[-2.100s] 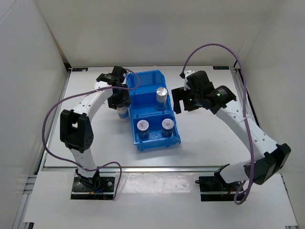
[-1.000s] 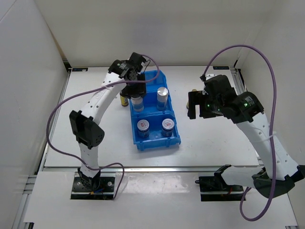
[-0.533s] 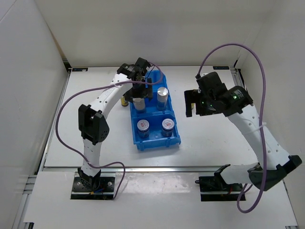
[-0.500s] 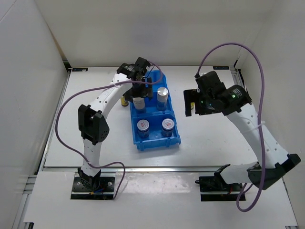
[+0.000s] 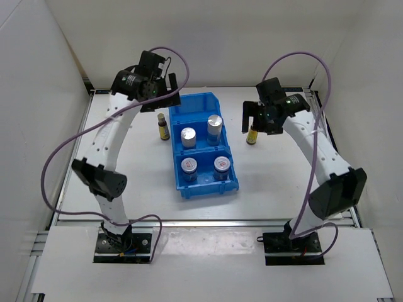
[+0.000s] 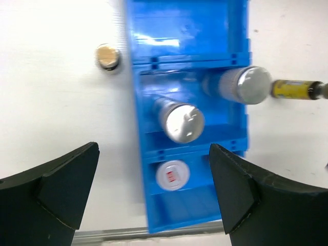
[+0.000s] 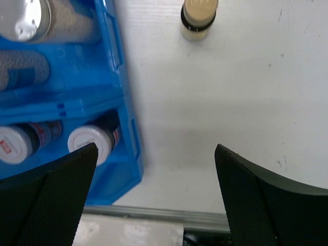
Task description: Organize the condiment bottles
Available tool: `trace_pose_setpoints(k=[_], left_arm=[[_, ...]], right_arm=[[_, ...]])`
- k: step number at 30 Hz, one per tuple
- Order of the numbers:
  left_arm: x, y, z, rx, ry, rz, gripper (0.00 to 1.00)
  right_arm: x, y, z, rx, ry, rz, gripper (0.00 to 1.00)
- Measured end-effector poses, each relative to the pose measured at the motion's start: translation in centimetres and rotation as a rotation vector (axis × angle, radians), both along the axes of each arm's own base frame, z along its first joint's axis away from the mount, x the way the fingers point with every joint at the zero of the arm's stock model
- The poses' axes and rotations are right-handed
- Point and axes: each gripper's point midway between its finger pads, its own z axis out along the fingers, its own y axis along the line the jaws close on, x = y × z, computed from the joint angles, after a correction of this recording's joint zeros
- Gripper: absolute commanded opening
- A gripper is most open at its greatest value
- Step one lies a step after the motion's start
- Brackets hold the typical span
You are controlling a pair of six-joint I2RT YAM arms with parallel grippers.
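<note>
Two white-blue silver-lidded cylinders (image 5: pixel 188 136) (image 5: pixel 215 124) stand in the middle compartment of the blue bin (image 5: pixel 203 189). Two squat silver-lidded jars (image 5: pixel 189 167) (image 5: pixel 220 165) sit in its near compartment. One dark-brown gold-capped bottle (image 5: pixel 162 128) stands on the table left of the bin, a mostly yellow one (image 5: pixel 252 134) to its right. My left gripper (image 5: pixel 167 94) hovers open, high above the bin's far left corner. My right gripper (image 5: pixel 257 121) hangs open just behind and above the right bottle (image 7: pixel 199 18). The left wrist view looks down on the cylinders (image 6: pixel 181 120) (image 6: pixel 241 84), a jar (image 6: pixel 172 175) and the left bottle (image 6: pixel 108 56).
The bin (image 6: pixel 233 31) lies lengthwise in the middle of the white table, its far compartment toward the back wall. White walls close in the back and both sides. A metal rail (image 5: pixel 189 221) runs along the table's near edge.
My left gripper has opened, left the white-blue cylinder in the middle compartment and lifted away to the back left. My right arm has swung toward the back, over the right bottle.
</note>
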Motion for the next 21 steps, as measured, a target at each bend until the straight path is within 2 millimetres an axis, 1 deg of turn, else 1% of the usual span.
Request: trace_pose_setpoints(k=[2, 3, 4, 5, 6, 8, 10, 12, 14, 15, 18, 20, 21], left_arm=[[-1.3, 1.7, 0.2, 0.041, -0.008, 0.013, 1.00], [-2.2, 2.8, -0.2, 0.070, 0.006, 0.024, 1.00], [-2.7, 3.6, -0.8, 0.092, 0.021, 0.032, 1.00], [-3.2, 4.4, -1.9, 0.117, 0.045, 0.040, 1.00], [-3.3, 4.8, -2.4, 0.130, 0.058, 0.044, 1.00], [-3.5, 5.7, -4.5, 0.167, 0.107, 0.053, 1.00], [-3.5, 6.3, -6.4, 0.195, 0.147, 0.055, 1.00], [-3.6, 6.5, -7.6, 0.210, 0.172, 0.050, 1.00], [-3.6, 6.5, -8.4, 0.217, 0.184, 0.045, 1.00], [-3.6, 6.5, -8.6, 0.219, 0.186, 0.043, 1.00], [-3.4, 6.4, -8.8, 0.218, 0.182, 0.034, 1.00], [-3.2, 6.3, -8.7, 0.215, 0.172, 0.026, 1.00], [-3.1, 6.3, -8.6, 0.215, 0.167, 0.024, 1.00]], right_arm=[[1.7, 0.2, -1.3, -0.003, -0.004, -0.010, 0.88], [2.6, 0.4, -2.0, -0.006, -0.004, -0.015, 0.85], [3.4, 0.5, -2.7, -0.013, -0.005, -0.019, 0.84], [4.0, 0.7, -3.8, -0.023, 0.010, -0.019, 0.84], [4.7, 0.8, -4.8, -0.035, 0.017, -0.020, 0.84], [5.9, 0.7, -6.9, -0.070, 0.041, -0.025, 0.82], [6.7, 0.5, -8.8, -0.109, 0.070, -0.033, 0.82], [7.7, 0.2, -10.0, -0.137, 0.083, -0.040, 0.82], [8.7, 0.0, -10.3, -0.151, 0.079, -0.045, 0.82], [9.4, -0.2, -10.1, -0.153, 0.068, -0.050, 0.81], [11.3, -0.9, -9.1, -0.147, 0.029, -0.076, 0.80], [12.5, -1.7, -8.4, -0.138, 0.003, -0.100, 0.77], [12.9, -2.1, -8.2, -0.136, -0.002, -0.108, 0.74]])
